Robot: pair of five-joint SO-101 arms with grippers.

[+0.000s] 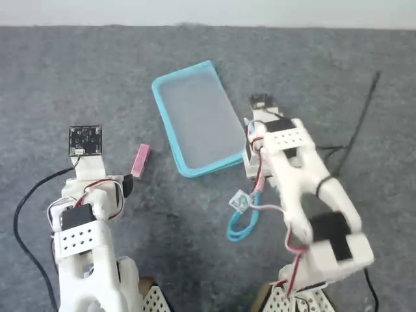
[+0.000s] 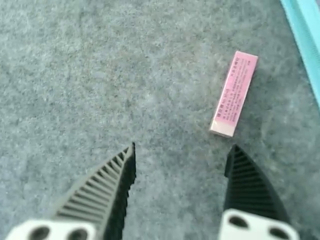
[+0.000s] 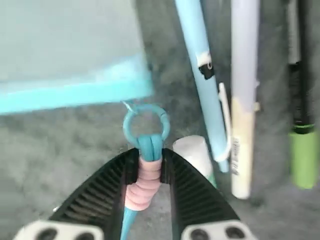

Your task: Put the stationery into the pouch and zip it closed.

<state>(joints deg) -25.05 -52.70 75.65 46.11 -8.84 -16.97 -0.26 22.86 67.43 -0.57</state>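
The light-blue pouch (image 1: pixel 201 117) lies flat mid-table, its corner showing in the right wrist view (image 3: pixel 65 50). My right gripper (image 3: pixel 148 155) is shut on the pouch's blue zip strap (image 3: pixel 146 145), at its pink sleeve just behind the ring. Beside it lie a blue pen (image 3: pixel 200 65), a pale pen (image 3: pixel 243 100), a green marker (image 3: pixel 302 150) and a white stick (image 3: pixel 192 150). A pink eraser (image 1: pixel 140 160) lies left of the pouch. My left gripper (image 2: pixel 182 150) stands open just short of the eraser (image 2: pixel 234 93), not touching it.
The strap's blue loop (image 1: pixel 244 221) and a clear tag (image 1: pixel 239 200) trail on the grey mat toward the right arm's base. A black cable (image 1: pixel 361 123) runs at the far right. The pouch edge (image 2: pixel 305 30) lies close beyond the eraser.
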